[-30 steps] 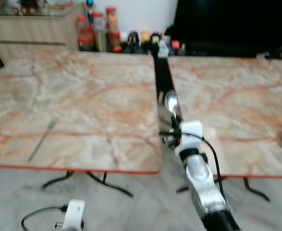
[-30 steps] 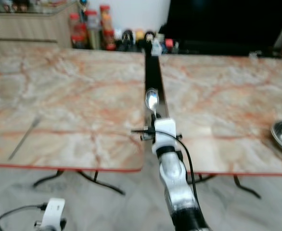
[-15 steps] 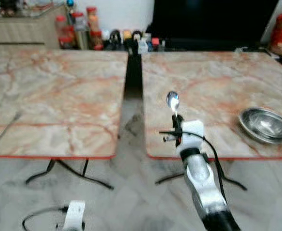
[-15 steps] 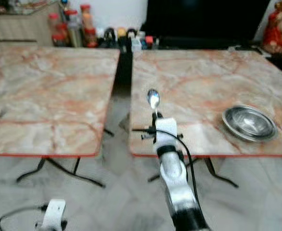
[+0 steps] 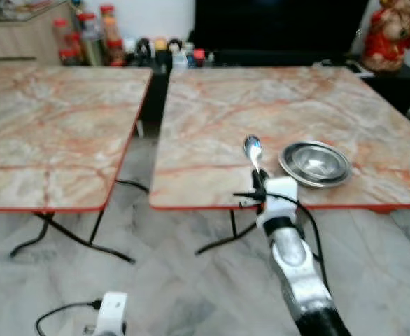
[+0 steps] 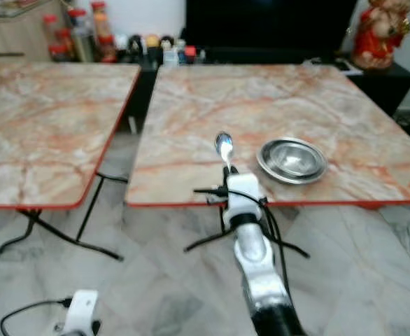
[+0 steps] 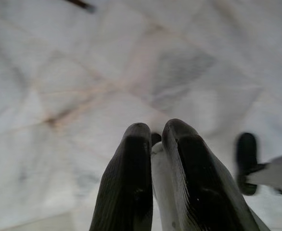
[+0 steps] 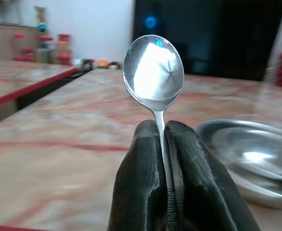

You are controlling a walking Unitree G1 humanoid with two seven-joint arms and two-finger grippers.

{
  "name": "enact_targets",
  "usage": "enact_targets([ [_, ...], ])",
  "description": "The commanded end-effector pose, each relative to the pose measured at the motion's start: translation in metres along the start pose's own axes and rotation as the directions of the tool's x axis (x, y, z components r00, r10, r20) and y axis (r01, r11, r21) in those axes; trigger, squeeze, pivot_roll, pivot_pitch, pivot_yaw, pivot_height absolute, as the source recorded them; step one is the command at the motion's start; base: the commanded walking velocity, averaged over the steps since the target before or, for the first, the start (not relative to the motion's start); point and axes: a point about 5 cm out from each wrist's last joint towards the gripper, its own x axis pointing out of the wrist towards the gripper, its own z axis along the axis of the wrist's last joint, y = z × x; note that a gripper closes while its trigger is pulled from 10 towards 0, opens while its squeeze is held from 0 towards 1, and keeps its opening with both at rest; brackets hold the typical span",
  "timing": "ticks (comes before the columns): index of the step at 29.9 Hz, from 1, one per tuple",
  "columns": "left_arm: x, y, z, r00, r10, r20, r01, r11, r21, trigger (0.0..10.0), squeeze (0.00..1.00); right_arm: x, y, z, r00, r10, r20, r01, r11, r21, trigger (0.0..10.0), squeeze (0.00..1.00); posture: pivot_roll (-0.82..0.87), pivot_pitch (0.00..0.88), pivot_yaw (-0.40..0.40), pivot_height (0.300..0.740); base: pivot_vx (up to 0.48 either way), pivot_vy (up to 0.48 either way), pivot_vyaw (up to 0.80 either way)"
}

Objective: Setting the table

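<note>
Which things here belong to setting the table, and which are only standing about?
For the job:
- spoon, clamped about level in the right gripper
- steel bowl on the right marble table

Only standing about:
- left marble table
- jars and bottles at the back
- red figurine
- left gripper, hanging idle over the floor

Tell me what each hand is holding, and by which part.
The right hand pinches a spoon by its handle, bowl pointing forward. The left hand hangs over the floor holding nothing.
</note>
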Motion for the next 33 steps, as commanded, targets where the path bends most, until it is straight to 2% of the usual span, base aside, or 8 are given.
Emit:
enact_targets([
  [1,-0.001,0.01,-0.002,1.0,0.022,-0.013,-0.021,0.999,0.025,10.0,0.0,0.004,0.009,0.01,0.999,0.022,0.036,-0.023,1.0,0.019,10.0,0.0,0.01,0.0,-0.017,0.736,0.0,-0.382,0.0],
  [15,0.0,0.01,0.002,1.0,0.021,-0.003,-0.021,0.999,0.029,10.0,0.0,0.003,0.01,0.009,0.999,0.019,0.034,-0.02,1.0,0.022,10.0,0.0,0.0,0.0,-0.014,0.736,0.0,-0.364,0.0],
  [18,0.001,0.009,0.006,1.0,0.007,0.02,-0.007,1.0,0.003,10.0,0.0,0.003,0.01,0.009,0.999,0.021,0.034,-0.021,1.0,0.023,10.0,0.0,0.0,0.0,-0.015,0.736,0.0,0.0,0.0],
  [26,0.001,0.008,0.011,0.999,0.014,0.038,-0.014,1.0,-0.008,10.0,0.0,0.001,0.011,0.008,0.999,0.027,0.028,-0.028,0.999,0.025,10.0,0.0,0.0,0.0,-0.014,0.736,0.0,0.0,0.0],
  [33,0.001,0.008,0.01,0.999,0.013,0.035,-0.013,1.0,-0.008,10.0,0.0,0.002,0.011,0.007,0.999,0.025,0.025,-0.025,0.999,0.025,10.0,0.0,0.0,0.0,-0.016,0.736,0.342,0.0,0.0],
])
